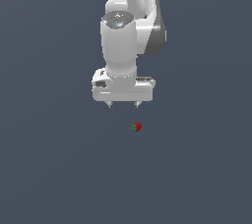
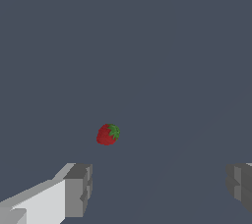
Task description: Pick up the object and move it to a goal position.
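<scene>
With its fingers spread apart and empty, the end effector (image 1: 123,104) hangs at frame centre, the strawberry (image 1: 137,127) just lower right.

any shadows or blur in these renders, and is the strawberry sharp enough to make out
Exterior view: flat even light, no visible cast shadow, strawberry a tiny coarse speck below the end effector. Wrist view: larger, red body and green cap distinct, edges slightly soft.

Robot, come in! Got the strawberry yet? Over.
Gripper open, empty, hanging above the floor. Strawberry not grabbed, lying apart from the fingers, not between them. Nothing in the way.
</scene>
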You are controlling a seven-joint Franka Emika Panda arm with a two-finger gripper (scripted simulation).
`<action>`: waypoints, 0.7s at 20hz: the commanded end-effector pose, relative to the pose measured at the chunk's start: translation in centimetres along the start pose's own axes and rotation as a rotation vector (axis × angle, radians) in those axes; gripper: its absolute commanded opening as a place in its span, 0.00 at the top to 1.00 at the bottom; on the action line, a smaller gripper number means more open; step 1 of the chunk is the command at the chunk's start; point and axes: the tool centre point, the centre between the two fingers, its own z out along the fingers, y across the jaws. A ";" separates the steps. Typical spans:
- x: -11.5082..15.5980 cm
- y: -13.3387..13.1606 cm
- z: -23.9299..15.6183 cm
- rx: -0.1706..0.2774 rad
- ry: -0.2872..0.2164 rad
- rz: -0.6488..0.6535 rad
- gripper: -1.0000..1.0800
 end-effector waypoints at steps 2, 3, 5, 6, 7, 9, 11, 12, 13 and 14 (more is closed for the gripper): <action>0.0 -0.1 0.0 0.000 0.000 -0.001 0.04; 0.0 -0.2 0.1 0.001 -0.001 -0.004 0.04; 0.0 -0.8 0.3 0.003 -0.004 -0.017 0.04; -0.1 -1.3 0.4 0.005 -0.006 -0.026 0.04; -0.1 -1.8 0.6 0.007 -0.008 -0.036 0.04; -0.2 -2.9 0.9 0.012 -0.012 -0.054 0.04; -0.3 -3.5 1.1 0.015 -0.015 -0.062 0.04; -0.3 -3.6 1.1 0.015 -0.015 -0.063 0.04; -0.3 -3.7 1.1 0.016 -0.015 -0.062 0.04; -0.3 -3.6 1.1 0.016 -0.015 -0.061 0.04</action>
